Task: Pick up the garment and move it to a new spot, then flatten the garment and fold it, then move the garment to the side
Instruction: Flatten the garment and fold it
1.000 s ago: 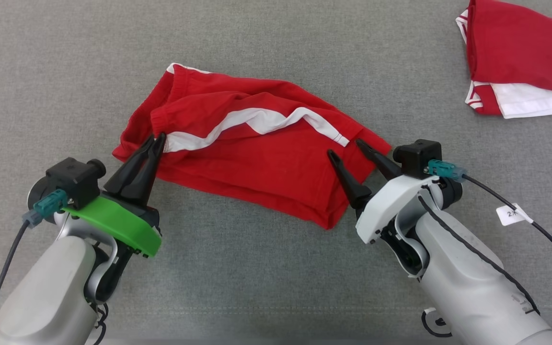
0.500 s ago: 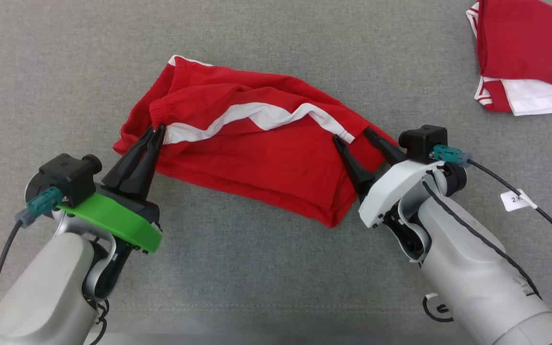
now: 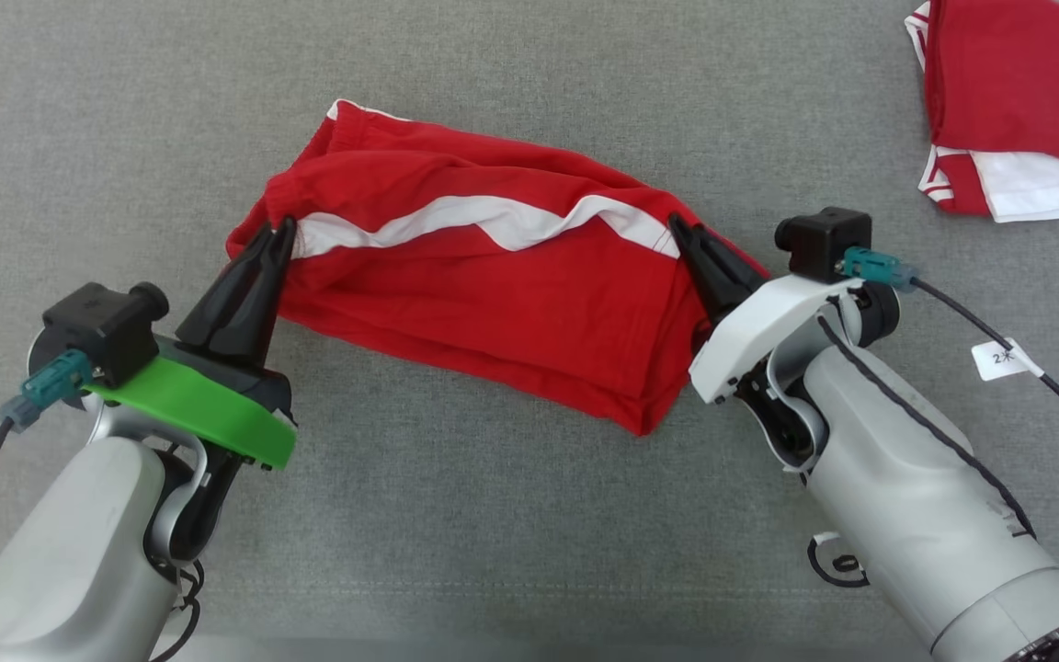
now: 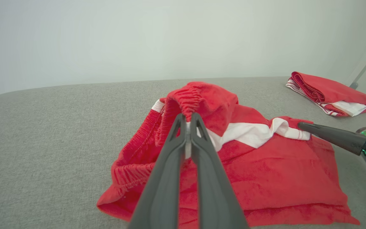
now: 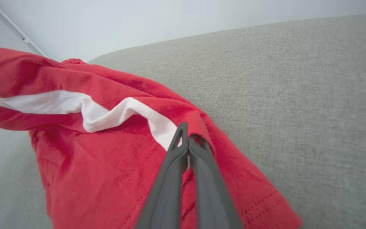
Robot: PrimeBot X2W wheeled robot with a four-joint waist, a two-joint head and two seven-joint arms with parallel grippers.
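Head view puts the red garment (image 3: pixel 493 313) on the grey surface (image 3: pixel 493 533), stretched between the two grippers. The left gripper (image 3: pixel 279 230) has its fingers pressed together on the gathered elastic waistband (image 4: pixel 189 97) at its tips. The right gripper (image 3: pixel 679 228) is clamped on the hem end where the white stripe (image 3: pixel 493 216) finishes, and the right wrist view confirms a fold of red cloth nipped between its tips. I judge the step in hand to be the lift that carries the garment to a new spot. To do it well, both grippers should rise together and at the same rate, so that neither pinch takes all the weight and the cloth hangs evenly between them. Each pinch looks shallow, only at the fingertips, so a slow, smooth start would guard against the fabric sliding out. Spreading the grippers slightly apart while lifting should take out the sag and the ripple along the stripe. A second folded red and white garment (image 3: pixel 1017 101) lies well beyond the right gripper, on its outer side, so the carry should stop short of it.
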